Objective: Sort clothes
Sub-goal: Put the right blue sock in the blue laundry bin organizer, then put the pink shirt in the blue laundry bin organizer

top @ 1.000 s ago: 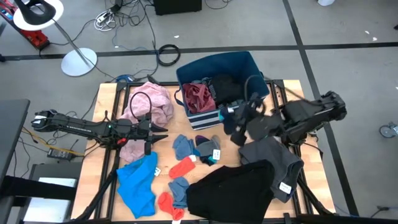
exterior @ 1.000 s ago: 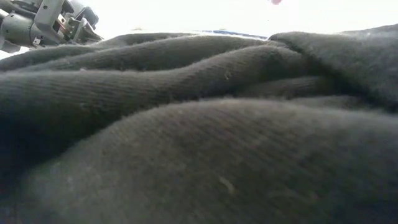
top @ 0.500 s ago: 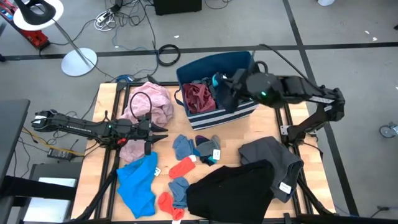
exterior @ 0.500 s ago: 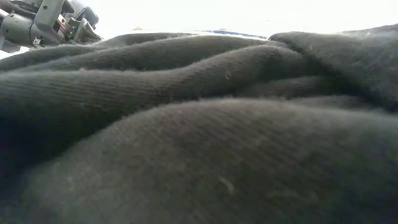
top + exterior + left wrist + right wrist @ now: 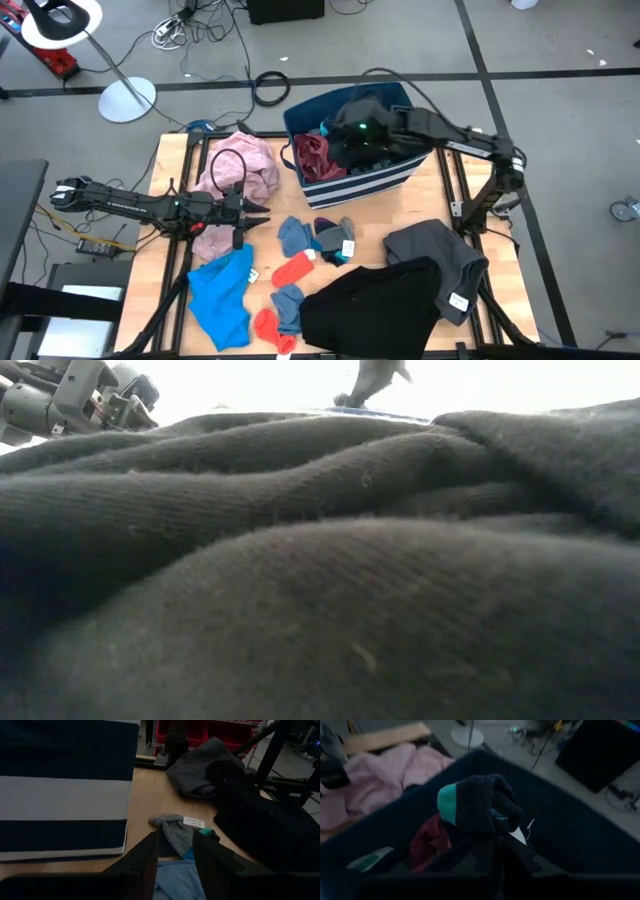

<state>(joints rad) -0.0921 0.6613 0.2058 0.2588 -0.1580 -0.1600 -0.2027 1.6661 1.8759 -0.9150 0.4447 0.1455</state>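
Right gripper (image 5: 492, 851) is over the open top of the striped bin (image 5: 385, 178) at the far middle of the table, pinching a dark navy sock with a teal toe (image 5: 479, 806). The sock bunches up just ahead of the fingertips. Fingers look close together on it; whether they have started to part can't be told.

Key relation: the sock sits above the bin's inside, with a maroon garment (image 5: 318, 155) and a dark piece already lying below it. So, as a judgement, the drop goes straight down and needs no sideways travel. The right arm reaches in from the right side of the table, stretched long and high over the middle of the bin.

Left gripper (image 5: 174, 854) waits at left-centre, pointing right, fingers spread and holding nothing, with a grey-blue sock (image 5: 175, 831) just in front of it. It's the nearer arm for the loose socks (image 5: 318, 240) at mid-table. The pink garment (image 5: 243, 165) lies beside it on the far side, the bright blue garment (image 5: 222, 292) on the near side. Black garment (image 5: 372, 308) and grey garment (image 5: 440, 252) are at near right.
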